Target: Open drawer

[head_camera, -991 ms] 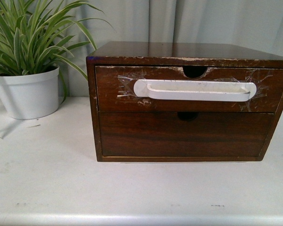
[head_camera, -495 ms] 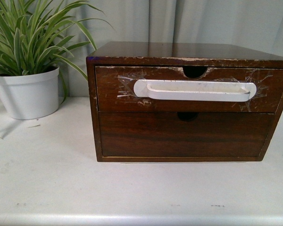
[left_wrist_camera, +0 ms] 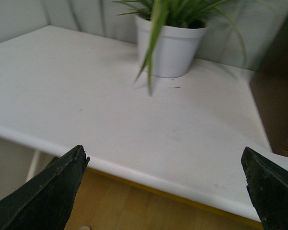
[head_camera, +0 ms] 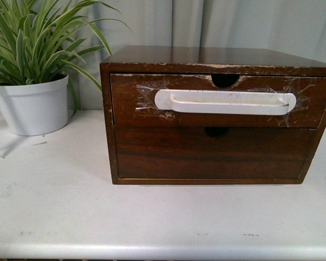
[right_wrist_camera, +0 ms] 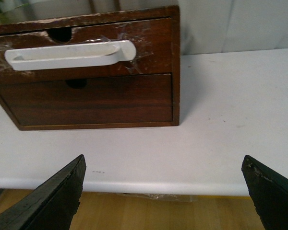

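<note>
Left gripper [left_wrist_camera: 163, 191] hangs off the near edge of the desk [left_wrist_camera: 86, 110] with its two dark fingers [left_wrist_camera: 53, 191] spread wide and nothing between them; a strip of wooden floor [left_wrist_camera: 134, 206] shows below the edge. Right gripper [right_wrist_camera: 165, 191] is spread just as wide and equally empty. It also sits short of the desk's front edge and faces the right half of a small wooden box [right_wrist_camera: 175, 57]. Neither gripper touches anything.

In the front view the white desk top [head_camera: 54, 206] lies bare in the foreground. The dark brown box [head_camera: 217, 57] stands further back, slightly right of centre. It holds two drawers, one above the other. The drawer [head_camera: 125, 100] to be opened is the upper one. It is pushed in, its front about level with the box frame. A long white handle [head_camera: 225, 102] runs across most of its width, held on by clear tape [head_camera: 144, 98] that wrinkles at both ends. A half-round notch [head_camera: 225, 80] is cut into the top edge of this front above the handle, and the edge beside it is chipped pale. The lower drawer [head_camera: 212, 154] is plain dark wood with no handle and is also shut.

To the left of the box, and apart from it, a green plant [head_camera: 32, 43] with long striped leaves grows in a white pot [head_camera: 32, 106] on the desk. A pale grey curtain [head_camera: 233, 24] hangs behind everything.
</note>
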